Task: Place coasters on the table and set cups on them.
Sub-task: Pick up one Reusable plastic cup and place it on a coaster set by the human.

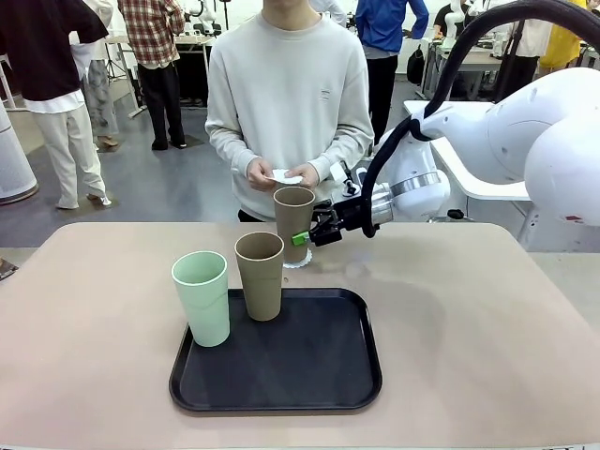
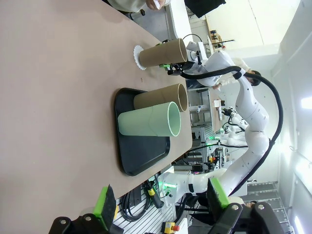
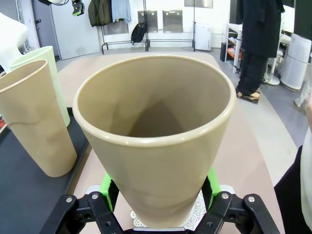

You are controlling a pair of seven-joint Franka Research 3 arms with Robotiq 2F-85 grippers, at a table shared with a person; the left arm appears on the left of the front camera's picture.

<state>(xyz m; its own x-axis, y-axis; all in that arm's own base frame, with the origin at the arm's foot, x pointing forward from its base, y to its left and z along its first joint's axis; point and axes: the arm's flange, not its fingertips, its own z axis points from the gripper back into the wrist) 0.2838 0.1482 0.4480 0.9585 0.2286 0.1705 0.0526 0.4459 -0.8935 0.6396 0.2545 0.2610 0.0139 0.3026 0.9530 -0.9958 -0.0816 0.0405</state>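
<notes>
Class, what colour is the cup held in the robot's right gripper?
Tan brown. The tall tapered matte tumbler shows best in the right wrist view.

The right arm reaches in level and the right gripper is clamped on the lower half of the brown cup. The left gripper is wide open, far from that cup.

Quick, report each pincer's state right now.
Left pincer: open, holding nothing.
Right pincer: shut on the far tan cup.
</notes>
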